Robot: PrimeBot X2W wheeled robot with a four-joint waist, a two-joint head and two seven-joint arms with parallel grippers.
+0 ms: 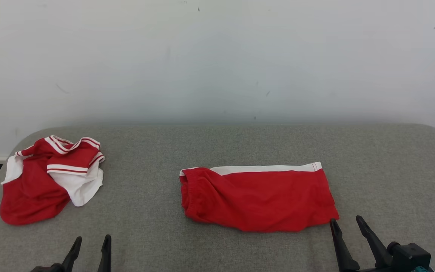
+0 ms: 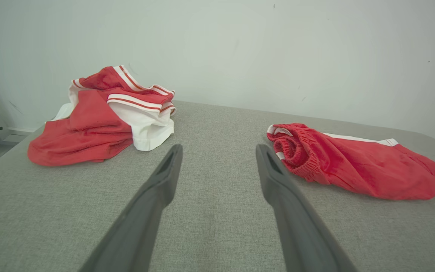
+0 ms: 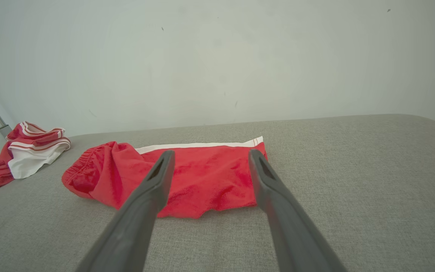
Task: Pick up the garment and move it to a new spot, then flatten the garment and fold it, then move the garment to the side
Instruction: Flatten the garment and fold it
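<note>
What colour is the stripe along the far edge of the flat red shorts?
White. The stripe on the red shorts shows best in the head view.

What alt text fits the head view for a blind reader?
Flat red shorts with a white stripe lie on a grey fabric surface, a crumpled red-and-white shirt far left. Below, the left gripper and right gripper hang open, empty.

Grey fabric-covered table [image 1: 240,249], scuffed white wall [image 1: 217,56] behind, perhaps floor far left
</note>
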